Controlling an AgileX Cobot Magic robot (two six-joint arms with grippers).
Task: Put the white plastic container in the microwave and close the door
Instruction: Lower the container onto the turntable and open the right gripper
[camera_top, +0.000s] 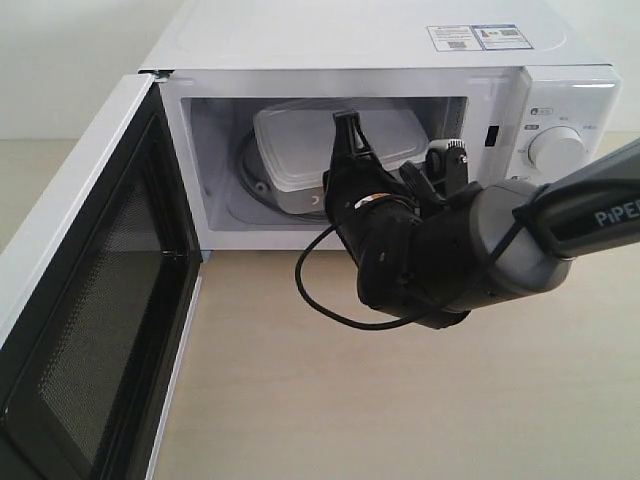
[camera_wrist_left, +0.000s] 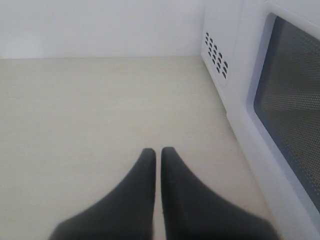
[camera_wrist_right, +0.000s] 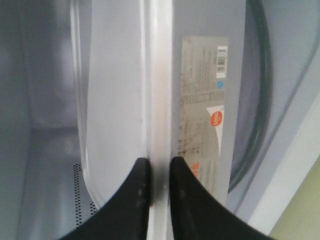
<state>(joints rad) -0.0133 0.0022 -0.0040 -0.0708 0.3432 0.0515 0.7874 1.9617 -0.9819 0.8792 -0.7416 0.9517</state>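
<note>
So, starting at the left: the door (camera_top: 90, 300) stands swung wide open with its mesh face showing, which makes sense since the tub has to go in before it gets shut. The left claw (camera_wrist_left: 158, 155) hovers over the bare table (camera_wrist_left: 75, 110) near the door, tips pressed together with nothing between them, probably parked for the door push. In the middle, the tub (camera_top: 300, 140) is inside the microwave (camera_top: 350, 40), over the glass plate (camera_top: 250, 178), lid on; hard to tell if it's fully set down. The right claw (camera_top: 349, 120) reaches in through the opening and pinches the lid's rim, fingers (camera_wrist_right: 140, 180) narrow on either side of it. The tub looks milky and see-through-ish, with rounded corners. A label (camera_wrist_right: 202, 105) on it shows small print, a barcode and an orange-red patch.
</note>
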